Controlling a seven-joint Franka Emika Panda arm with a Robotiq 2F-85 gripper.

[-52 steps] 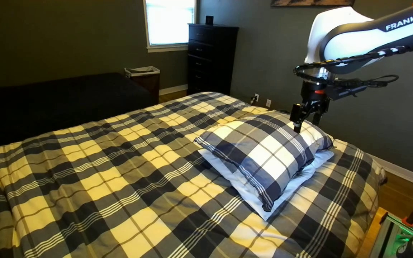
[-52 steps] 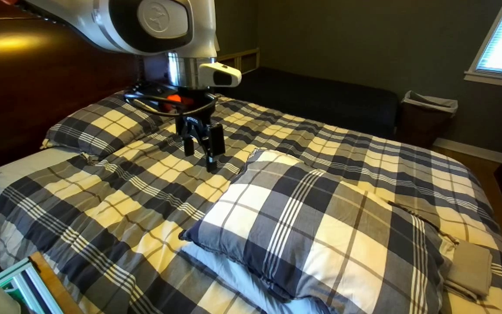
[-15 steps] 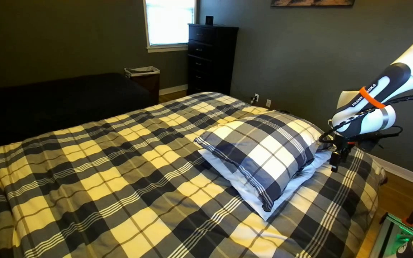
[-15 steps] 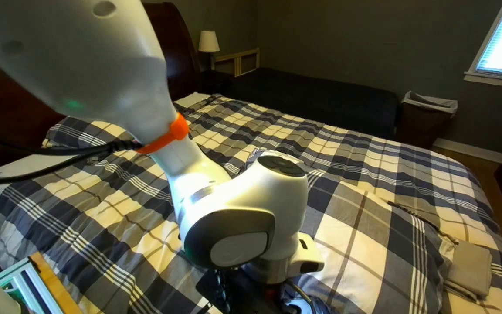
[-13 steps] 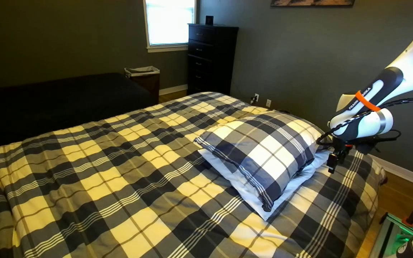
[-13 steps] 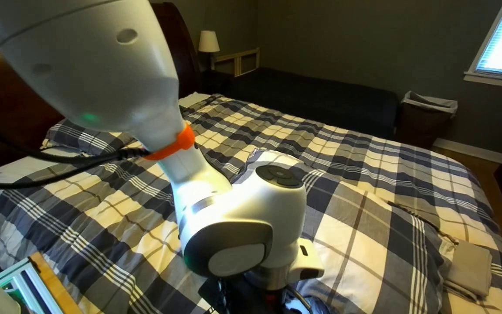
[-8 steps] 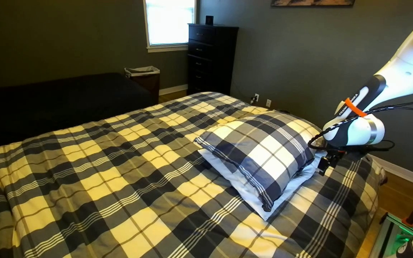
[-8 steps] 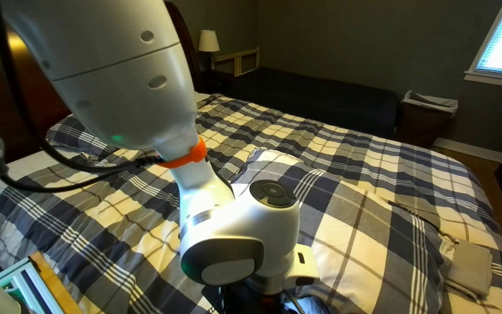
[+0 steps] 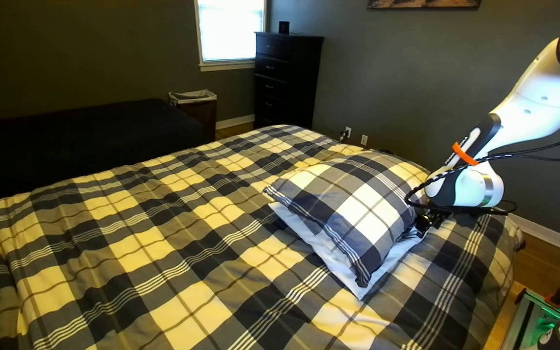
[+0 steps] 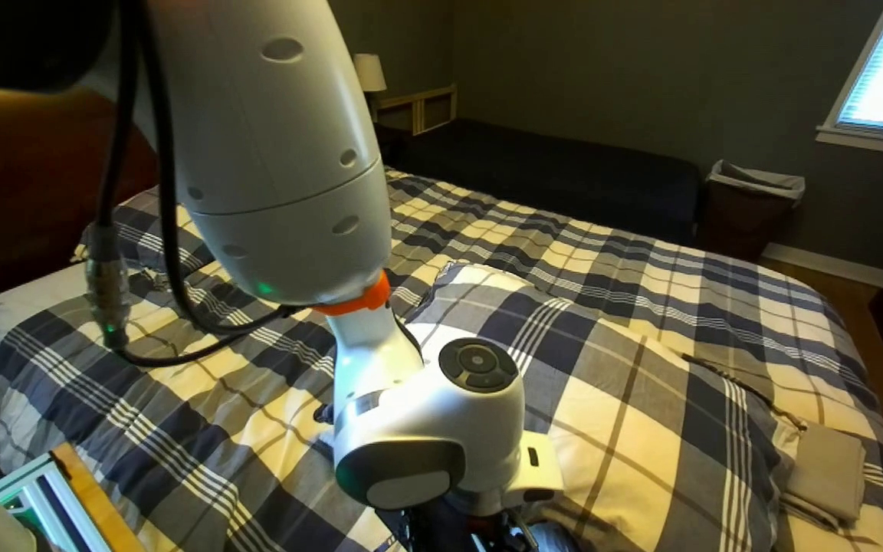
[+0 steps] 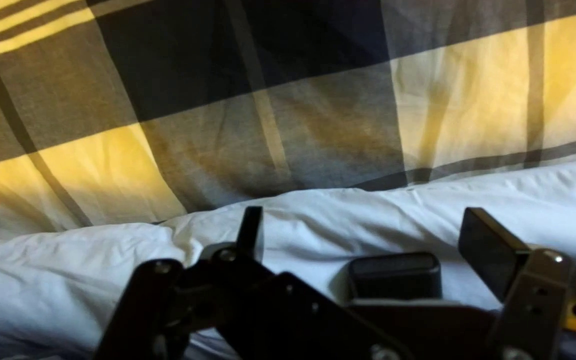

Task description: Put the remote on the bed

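Observation:
The remote point(image 11: 395, 277) looks like a dark rounded block in the wrist view, lying on a white pillow point(image 11: 93, 280). Only its far end shows; the gripper body hides the rest. My gripper point(image 11: 365, 232) is open, with one finger on each side of the remote and gaps between. In an exterior view the gripper point(image 9: 425, 224) is low beside the plaid pillow point(image 9: 367, 204), at the white pillow's edge. In an exterior view the arm mostly hides the gripper point(image 10: 472, 537). The bed point(image 9: 187, 253) with its plaid comforter lies beneath; it also fills the top of the wrist view point(image 11: 278, 115).
The plaid pillow rises right beside the gripper, stacked on the white one. A folded grey cloth point(image 10: 825, 475) lies at the pillow's far end. A metal frame with a wooden edge point(image 9: 503, 311) stands beside the bed. A cable loop point(image 10: 173, 253) hangs from the arm.
From above the pillow, the arm has swung to its side and come down. In the last second the gripper has moved in towards the pillow's edge, with the wrist tilting.

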